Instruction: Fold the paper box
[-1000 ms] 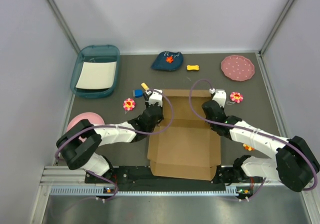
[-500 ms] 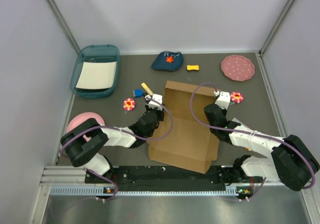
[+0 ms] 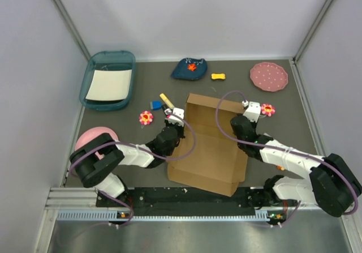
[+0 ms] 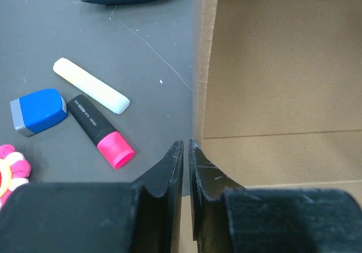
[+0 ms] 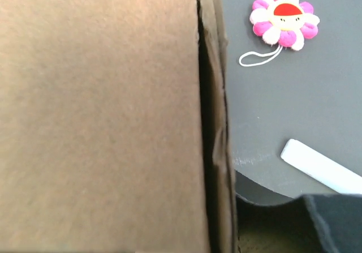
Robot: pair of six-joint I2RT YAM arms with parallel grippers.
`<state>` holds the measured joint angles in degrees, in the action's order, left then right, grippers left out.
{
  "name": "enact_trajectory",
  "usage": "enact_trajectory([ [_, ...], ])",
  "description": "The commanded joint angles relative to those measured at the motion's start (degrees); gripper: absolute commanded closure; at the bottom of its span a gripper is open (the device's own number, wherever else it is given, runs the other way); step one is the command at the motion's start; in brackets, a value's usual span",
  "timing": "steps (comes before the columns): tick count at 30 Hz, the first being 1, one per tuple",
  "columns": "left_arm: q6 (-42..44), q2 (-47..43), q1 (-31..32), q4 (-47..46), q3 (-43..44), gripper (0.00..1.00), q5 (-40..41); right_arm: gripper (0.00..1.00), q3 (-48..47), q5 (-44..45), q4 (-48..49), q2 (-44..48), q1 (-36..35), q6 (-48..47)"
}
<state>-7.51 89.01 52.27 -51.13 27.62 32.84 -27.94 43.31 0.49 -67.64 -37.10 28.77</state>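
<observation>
I work in a robotics lab cell. Plain white walls (image 3: 192, 15) close in a dark grey surface (image 3: 283, 117) on three sides. My arms (image 3: 127, 151) are bolted to an aluminium rail (image 3: 73, 199) at its near edge, and small toys (image 3: 146, 118) lie scattered about.

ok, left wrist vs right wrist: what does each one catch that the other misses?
Left wrist only: the left gripper, jaws almost together, a pale stick, a blue block, a black-and-pink marker, and the paper box seen from inside. Right wrist only: the box's outer wall, a flower toy with a white cord, a white strip. Both: the box and the grey table.
</observation>
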Motion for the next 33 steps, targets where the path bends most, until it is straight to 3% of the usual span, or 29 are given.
enact_trajectory([
  [1, -0.23, -2.61, 0.38, -3.01, -0.28, 0.83, 0.38, 0.59, -3.43, 0.28, -0.32, 2.07, -0.08, 0.76],
  [3, -0.31, -2.88, 0.38, -2.31, 0.07, 0.75, 0.73, 0.62, -3.78, 0.46, -0.32, 1.55, 0.27, 0.23],
  [5, -0.31, -3.41, 0.38, -1.51, 0.51, 0.66, 0.82, 0.86, -4.22, 0.63, -0.32, 0.84, 0.19, -0.21],
  [7, 0.12, -3.49, 0.38, -1.34, 0.86, 0.62, 1.0, 1.0, -4.49, 0.55, -0.32, -0.21, 0.28, -1.0],
  [13, 0.13, -3.67, 0.38, -2.12, 1.21, 0.44, 1.53, 1.0, -2.65, -0.85, 1.7, -0.22, 0.19, -3.54],
  [23, 2.58, -10.26, 0.2, -1.86, -2.74, 0.39, 2.93, 1.0, 1.22, -3.93, 11.45, 3.03, -0.07, -10.22],
  [33, 2.15, -2.71, -0.06, -5.11, 0.33, 0.39, 3.02, 1.0, 0.97, -2.88, 23.5, -0.47, 0.19, -18.67],
])
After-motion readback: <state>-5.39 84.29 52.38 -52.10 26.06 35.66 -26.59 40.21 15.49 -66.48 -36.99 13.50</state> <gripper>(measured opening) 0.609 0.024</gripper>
